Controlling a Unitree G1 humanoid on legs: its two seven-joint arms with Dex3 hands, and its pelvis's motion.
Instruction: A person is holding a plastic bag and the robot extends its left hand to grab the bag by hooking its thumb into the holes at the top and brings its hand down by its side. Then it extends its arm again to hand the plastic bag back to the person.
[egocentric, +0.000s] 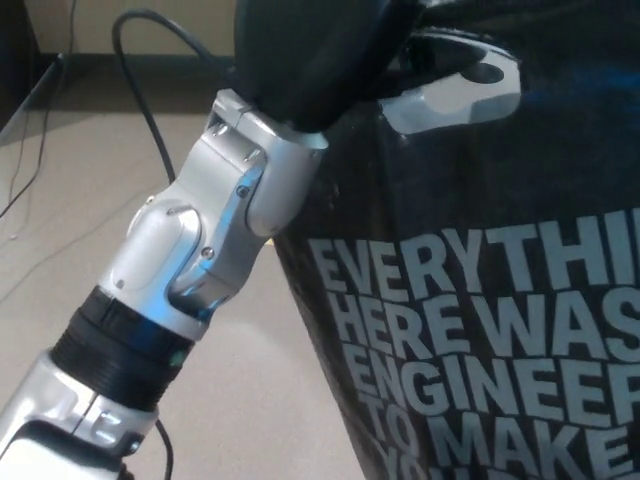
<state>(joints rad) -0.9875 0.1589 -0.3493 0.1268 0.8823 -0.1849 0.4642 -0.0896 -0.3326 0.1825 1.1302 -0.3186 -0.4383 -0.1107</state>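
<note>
A black plastic bag (480, 300) with white lettering fills the right half of the head view. Its handle hole (455, 90) shows as a pale gap near the top. My left hand (310, 55), black, sits at the top centre against the bag's upper edge, on the end of the silver forearm (200, 250) that rises from the lower left. A dark finger (450, 45) reaches across just above the handle hole, and the hand is open to let the bag go. No person's hand shows. My right hand is out of view.
Beige floor (80, 200) lies behind the arm. A black cable (140, 80) loops across it at the upper left. A thin wire (20, 170) trails by the left edge, beside a dark piece of furniture (12, 60).
</note>
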